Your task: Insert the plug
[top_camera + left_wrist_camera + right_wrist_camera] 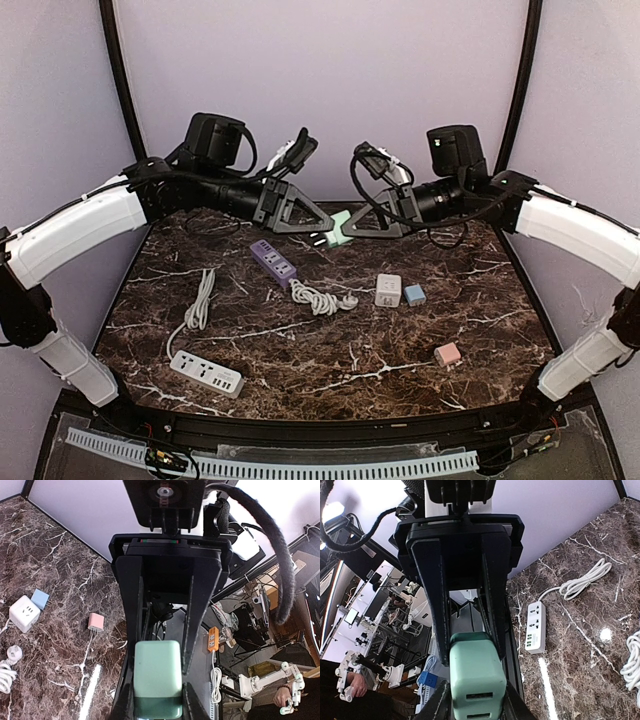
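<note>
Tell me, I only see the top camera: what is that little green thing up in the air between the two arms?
Observer: It's a green charger cube. The right wrist camera shows two dark slots on its end face.
Operator: Is the left hand pinching it?
Observer: Yes. In the left wrist camera the left hand has one finger pressed on each side of it, and the face on that side is plain and smooth.

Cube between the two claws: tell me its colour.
Mint green; the cube shows best in the right wrist view.
</note>
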`<state>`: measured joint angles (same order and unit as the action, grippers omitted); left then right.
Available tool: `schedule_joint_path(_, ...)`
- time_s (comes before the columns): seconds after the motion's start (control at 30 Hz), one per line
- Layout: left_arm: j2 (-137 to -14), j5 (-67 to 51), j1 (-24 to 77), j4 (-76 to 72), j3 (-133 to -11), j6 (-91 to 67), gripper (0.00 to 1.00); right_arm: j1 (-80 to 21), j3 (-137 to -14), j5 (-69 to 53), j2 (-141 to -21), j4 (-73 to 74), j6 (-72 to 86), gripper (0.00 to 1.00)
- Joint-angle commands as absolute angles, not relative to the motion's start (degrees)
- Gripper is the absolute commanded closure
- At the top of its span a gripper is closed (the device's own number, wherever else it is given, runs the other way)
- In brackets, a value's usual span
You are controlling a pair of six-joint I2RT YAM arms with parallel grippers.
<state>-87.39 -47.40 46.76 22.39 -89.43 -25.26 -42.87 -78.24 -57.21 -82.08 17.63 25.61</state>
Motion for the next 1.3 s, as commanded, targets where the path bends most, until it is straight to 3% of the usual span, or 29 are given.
schedule_joint_path(0.0,-86.4,-47.2,46.6,21.2,-88.2,-25.0,0.99,-44.4,-80.2,-58.2,-83.1,15.7,26.0,0.67)
schedule_joint_path(0.13,-86.3,-47.3,46.6,21.3,-88.1,-24.7,0.99,-44.6,-80.6,-58.3,-83.5,15.2,26.6,0.67)
schedule_joint_path(0.33,-86.0,-47.4,46.6,22.1,-87.7,-24.0,0.99,-44.9,-80.7,-58.6,-83.8,13.9,27.7,0.74)
schedule_joint_path(0.5,-85.9,-46.3,46.6,23.5,-87.4,-23.2,0.95,-45.1,-80.5,-58.7,-84.1,13.7,28.4,0.95)
schedule_joint_path(0.57,-85.7,-45.0,46.6,24.2,-87.5,-23.0,0.81,-45.2,-80.1,-58.6,-84.0,13.8,28.5,1.0)
schedule_joint_path(0.6,-85.7,-43.7,46.6,24.6,-87.6,-22.8,0.67,-45.2,-79.9,-58.4,-83.9,14.0,28.5,1.0)
schedule_joint_path(0.67,-85.4,-41.1,46.6,26.2,-87.7,-22.6,0.48,-45.2,-79.7,-57.4,-83.6,15.3,27.7,1.0)
schedule_joint_path(0.8,-83.8,-34.2,46.5,30.4,-86.9,-22.2,0.21,-45.2,-79.6,-53.6,-83.3,20.1,24.4,1.0)
schedule_joint_path(0.93,-80.6,-24.7,46.4,36.8,-84.0,-23.4,0.03,-45.2,-79.4,-46.3,-82.8,26.6,20.8,1.0)
schedule_joint_path(1.1,-75.4,-6.8,46.3,46.8,-78.2,-27.2,0.02,-45.2,-78.6,-35.9,-82.4,33.3,17.6,1.0)
schedule_joint_path(1.27,-69.6,5.3,43.2,58.2,-70.7,-36.8,0.09,-45.4,-77.9,-29.6,-81.7,35.1,17.0,1.0)
